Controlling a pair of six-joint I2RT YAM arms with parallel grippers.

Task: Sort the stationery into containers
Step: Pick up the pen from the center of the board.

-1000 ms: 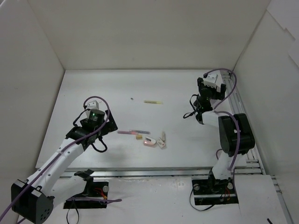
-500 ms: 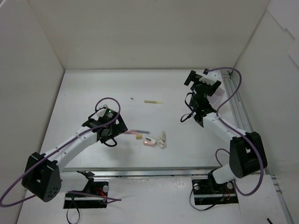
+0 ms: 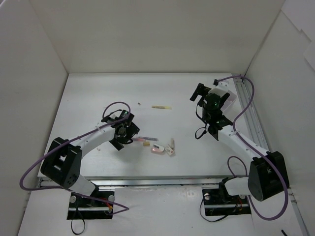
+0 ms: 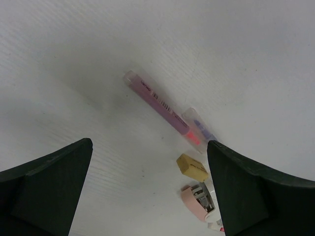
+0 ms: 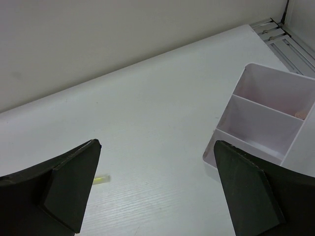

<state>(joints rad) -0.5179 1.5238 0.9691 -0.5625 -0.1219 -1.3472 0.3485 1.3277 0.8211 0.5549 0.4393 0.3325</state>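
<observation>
L gripper (image 4: 149, 145) moved over pink pen (image 4: 157, 101); box (image 5: 261, 125) dividers only in R-wrist.

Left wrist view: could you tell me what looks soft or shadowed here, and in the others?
Left wrist: pink pen sharp, a faint grey shadow beside it, fingers blurred. Right wrist: divided box crisp, yellow pen soft. Top external: even, bright light.

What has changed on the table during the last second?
The left hand swung right, toward the pink pen, and now hangs open by it. The right hand shifted slightly left, also open. Nothing was taken or released; the yellow pen and the tan eraser lie unmoved.
</observation>
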